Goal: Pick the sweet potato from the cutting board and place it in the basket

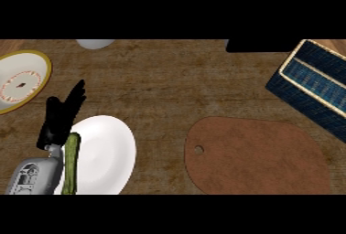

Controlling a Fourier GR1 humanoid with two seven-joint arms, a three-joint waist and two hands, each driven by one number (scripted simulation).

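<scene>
A kitchen, worn wooden counter (169,77), brown cutting board (260,157) with a hanging hole, white plate (105,153), gold-rimmed plate (20,82), dark blue woven basket (310,84)

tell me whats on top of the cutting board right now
Nothing shows on the cutting board: its brown top is bare, with only the hanging hole near its left end. No sweet potato is in view. The basket beside it shows only part of its inside, so its contents cannot be told.

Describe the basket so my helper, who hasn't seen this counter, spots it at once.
Start at the brown cutting board on the wooden counter. Up and right of it, at the view's right edge, sits the basket. It alone is dark blue, woven and box-shaped with a pale rim.
</scene>
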